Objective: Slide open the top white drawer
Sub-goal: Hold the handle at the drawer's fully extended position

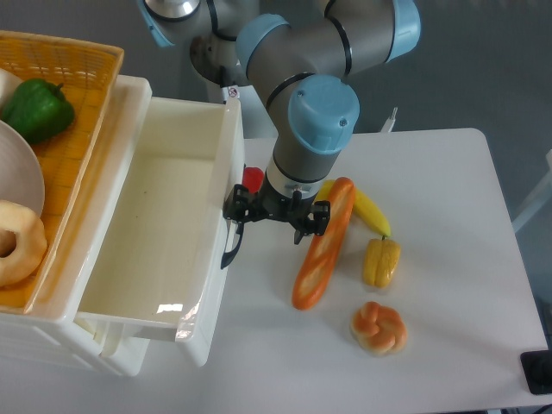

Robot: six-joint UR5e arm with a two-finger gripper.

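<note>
Top drawer (155, 233) already pulled well out over counter (448, 172). Hand (231, 226) at its black handle (231, 246); gripper open. Baguette on the table, well below it.

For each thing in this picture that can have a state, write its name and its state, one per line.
top white drawer: pulled out, nothing inside it.
black handle: on the drawer front, beside the gripper.
gripper: by the handle, well above the table; open.
orange basket: on top of the drawer unit, holding food.
green pepper: lying in the basket.
baguette: lying on the table.
pretzel: lying on the table.
</note>
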